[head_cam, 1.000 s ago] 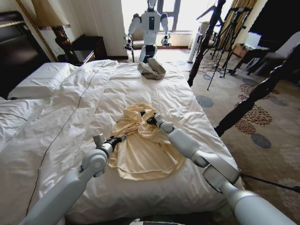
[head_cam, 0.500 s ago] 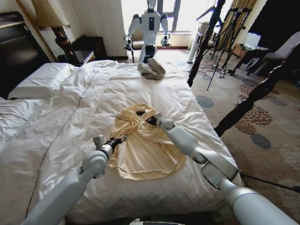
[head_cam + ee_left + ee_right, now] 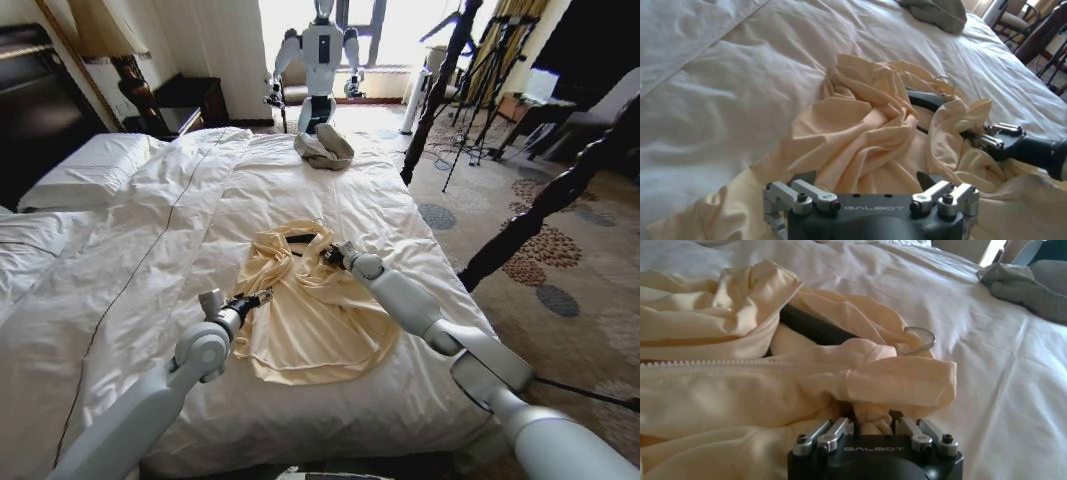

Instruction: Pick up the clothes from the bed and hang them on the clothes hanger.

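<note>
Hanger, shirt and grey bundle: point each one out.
clothes hanger (image 3: 815, 326), right wrist view: black arm showing between shirt folds.
shirt (image 3: 310, 325), head view: flat lower body.
grey bundle (image 3: 323, 148), head view: its middle, at the bed's far end.

Hotel-type bedroom: big bed (image 3: 150, 250) w/ white duvet, pillow (image 3: 85, 170), dark turned bedposts (image 3: 440, 90), lamp (image 3: 105, 30) on nightstand (image 3: 190, 105), patterned carpet (image 3: 560, 270), curtained window (image 3: 400, 25).

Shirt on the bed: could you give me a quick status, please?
Right end effector shut on shirt fabric near the collar. Left end effector open at the shirt's edge. Hanger inside the shirt, hook poking out. Nothing blocking.
</note>
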